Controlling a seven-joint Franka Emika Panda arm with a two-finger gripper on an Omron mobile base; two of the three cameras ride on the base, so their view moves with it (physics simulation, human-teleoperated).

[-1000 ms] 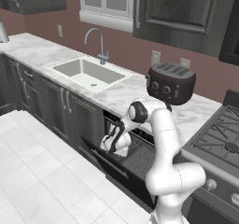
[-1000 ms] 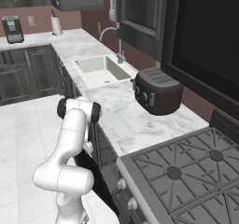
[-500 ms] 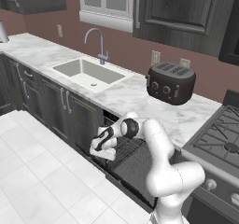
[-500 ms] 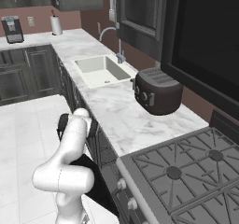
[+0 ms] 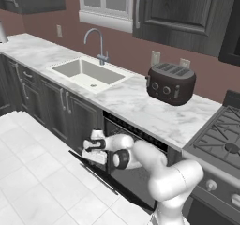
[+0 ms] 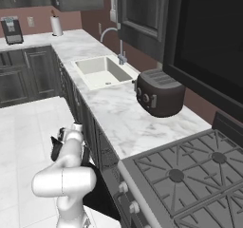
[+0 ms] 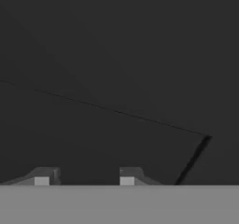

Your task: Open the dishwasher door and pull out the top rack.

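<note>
The dishwasher door [image 5: 101,175] hangs partly lowered below the marble tabletop [image 5: 140,102], hinged at its bottom edge and tilted outward toward the white floor [image 5: 42,182]; from the right base camera it shows as a black slab [image 6: 102,194] leaning out beside the arm. It is well short of flat, so I judge the opening step to be under way and not finished.

The end effector [image 5: 93,150] sits at the door's upper, free edge, wrist reaching out and down from the base. In the hand camera, its 2 fingertips [image 7: 44,177] stand apart with dark panel [image 7: 116,69] close ahead, but nothing can be seen between them. I cannot tell whether they hold the handle or merely press on the door's edge.

The relation that matters: the door's long axis runs horizontally along the cabinet front, parallel to the tabletop edge, and the end effector is at the top of the door, near its left end as the left base camera sees it. The swing that remains is outward and down about the bottom hinge.

The top rack [image 5: 140,139] lies behind and above the end effector, inside the dark opening just under the tabletop, where a faint band shows; its wires are too dim to make out. Reaching it would call for a move back toward the cabinet once the door is down.
</note>
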